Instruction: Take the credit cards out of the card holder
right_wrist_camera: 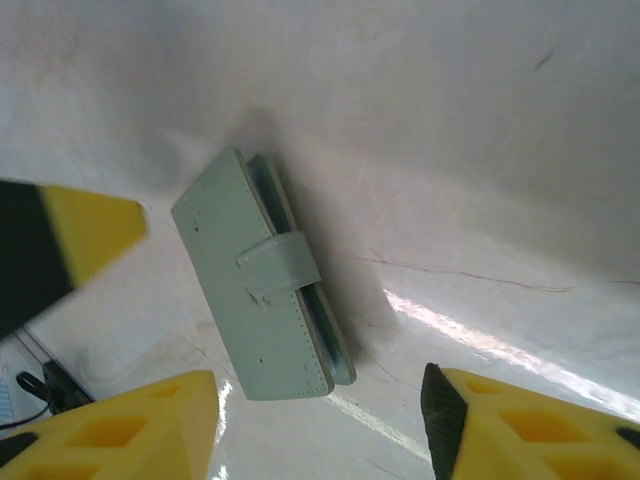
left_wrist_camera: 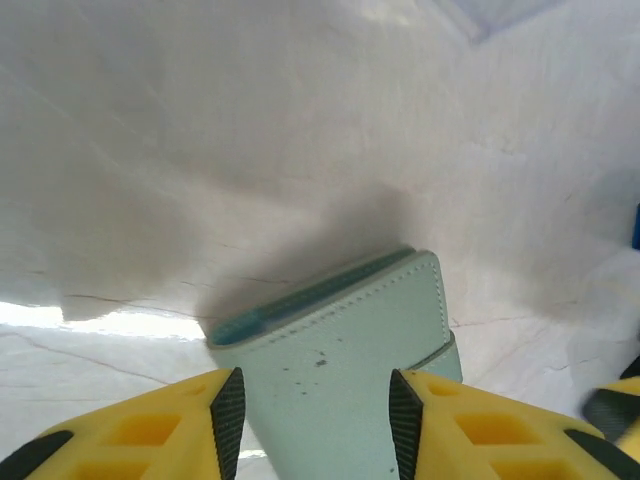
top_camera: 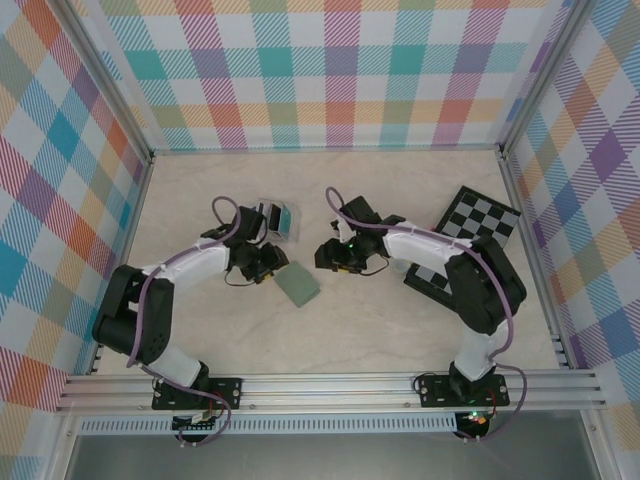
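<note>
Up top: the holder [top_camera: 298, 284] lies flat on the table [top_camera: 200, 200], closed, between the two arms. The left gripper [top_camera: 268, 262] is at its far-left end, and the right gripper [top_camera: 335, 255] hangs just beside it on the other side.

Left wrist: the left gripper [left_wrist_camera: 315, 390] has its fingers [left_wrist_camera: 228, 410] over one end of the holder [left_wrist_camera: 340, 350], about half open. The pads are still above the holder, so they do not squeeze it yet. A teal strip runs along the seam, either lining or a card edge.

Right wrist: the right gripper [right_wrist_camera: 318, 375] is spread wide with nothing held, and the holder [right_wrist_camera: 255, 280] lies just ahead of it. The strap [right_wrist_camera: 278, 265] wraps over the holder's long edge, so it is fastened.

My read: this thing is light, thin and soft, a stitched skin with a smooth face. It will probably slide on the table and bend if pinched at one corner. Better to clamp across an end, both covers together, and let the other gripper peel the strap's free tip. Squeeze gently, since cards inside could flex.
</note>
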{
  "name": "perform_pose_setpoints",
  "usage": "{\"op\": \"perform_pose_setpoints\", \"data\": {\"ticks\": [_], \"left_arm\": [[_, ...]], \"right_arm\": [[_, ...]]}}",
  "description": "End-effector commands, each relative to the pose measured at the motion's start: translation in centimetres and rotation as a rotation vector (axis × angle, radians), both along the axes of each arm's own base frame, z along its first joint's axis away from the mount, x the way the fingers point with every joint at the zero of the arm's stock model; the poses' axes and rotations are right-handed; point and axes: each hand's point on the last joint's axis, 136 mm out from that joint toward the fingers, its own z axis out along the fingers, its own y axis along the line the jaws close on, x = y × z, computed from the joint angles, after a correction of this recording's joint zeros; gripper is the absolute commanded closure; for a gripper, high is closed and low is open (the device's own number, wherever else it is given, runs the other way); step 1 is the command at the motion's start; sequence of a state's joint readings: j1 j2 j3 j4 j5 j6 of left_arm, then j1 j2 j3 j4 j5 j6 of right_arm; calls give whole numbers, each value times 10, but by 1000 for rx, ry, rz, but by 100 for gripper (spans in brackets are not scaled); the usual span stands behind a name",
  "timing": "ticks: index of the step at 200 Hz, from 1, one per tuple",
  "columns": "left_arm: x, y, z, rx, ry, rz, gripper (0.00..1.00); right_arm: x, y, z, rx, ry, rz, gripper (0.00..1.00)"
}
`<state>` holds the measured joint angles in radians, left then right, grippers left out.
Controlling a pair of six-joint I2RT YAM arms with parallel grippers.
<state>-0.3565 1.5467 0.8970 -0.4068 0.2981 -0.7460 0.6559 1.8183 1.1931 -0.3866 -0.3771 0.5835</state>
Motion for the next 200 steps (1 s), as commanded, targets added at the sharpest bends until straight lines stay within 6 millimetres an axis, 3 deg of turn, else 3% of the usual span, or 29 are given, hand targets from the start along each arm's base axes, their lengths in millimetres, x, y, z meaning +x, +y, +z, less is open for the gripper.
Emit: {"op": "perform_pose_setpoints", "data": {"ticks": [1,49,109,200], "left_arm": [[-12,5,-5,-93,40,42,55],[-19,-2,-14,-223,46,99,55],[-23,-11,-17,-277,57,79,55],[-23,-22,-32,-312,81,55,54]], "right_arm": [[-4,17,5,34,23,63,45],[-17,26,-17,-1,89,114,62],[-18,27,-29,-29,111,101,70],[-19,14,-59,-143,170,59,76]]}}
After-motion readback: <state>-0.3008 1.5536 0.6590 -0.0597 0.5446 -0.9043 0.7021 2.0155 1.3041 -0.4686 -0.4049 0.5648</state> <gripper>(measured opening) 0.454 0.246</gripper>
